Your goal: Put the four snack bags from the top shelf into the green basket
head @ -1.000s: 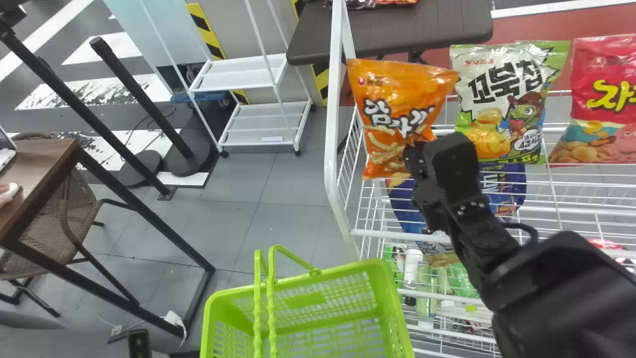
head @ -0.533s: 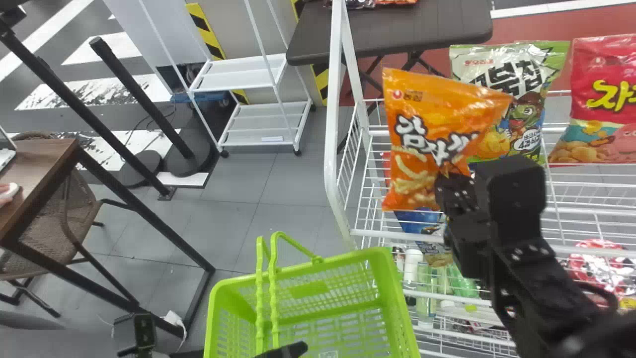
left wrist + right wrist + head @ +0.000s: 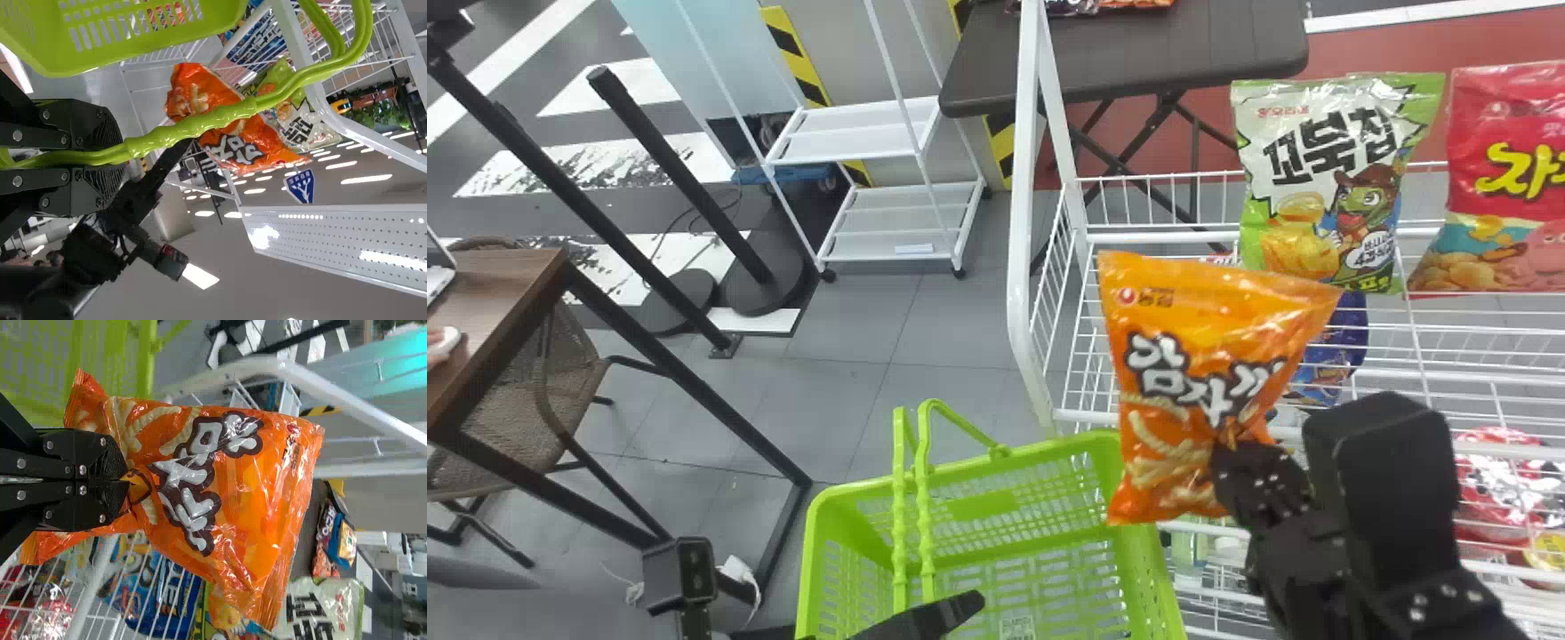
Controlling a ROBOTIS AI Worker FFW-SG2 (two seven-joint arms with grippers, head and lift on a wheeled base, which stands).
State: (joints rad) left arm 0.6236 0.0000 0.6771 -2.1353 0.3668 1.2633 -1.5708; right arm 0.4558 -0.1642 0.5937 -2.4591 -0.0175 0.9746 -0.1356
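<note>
A snack stop in mid-air: the right claw [image 3: 1227, 444] is clenched on the lower part of the orange bag [image 3: 1200, 364], which hangs slightly tilted outside the green basket [image 3: 823, 551]. In the head view the bag overlaps the basket's far right corner and the near left part of the white wire rack [image 3: 1018, 293]. At the near edge of the picture, the left claw [image 3: 963, 606] is closed on the basket's handle [image 3: 899, 524], whose green bars stand up across the left half of the opening, in the way there. The rack's left post and front rail rise just beside the basket. On the top shelf, a green-and-white bag [image 3: 1329, 169] stands upright toward the back edge, with a red bag [image 3: 1507, 187] to its right. Lower down are a blue pack [image 3: 1338, 342] and, at the right, red-and-silver packs [image 3: 1498, 484], with the right arm in front of part of the rack. Beyond the rack's far left corner, a dark worktop [image 3: 1129, 53] bears more packs [image 3: 343, 540]. White shelving [image 3: 854, 133] stands at the rear, well apart from the basket; a brown table [image 3: 498, 284] and wicker chair [image 3: 560, 373] occupy the left side.
</note>
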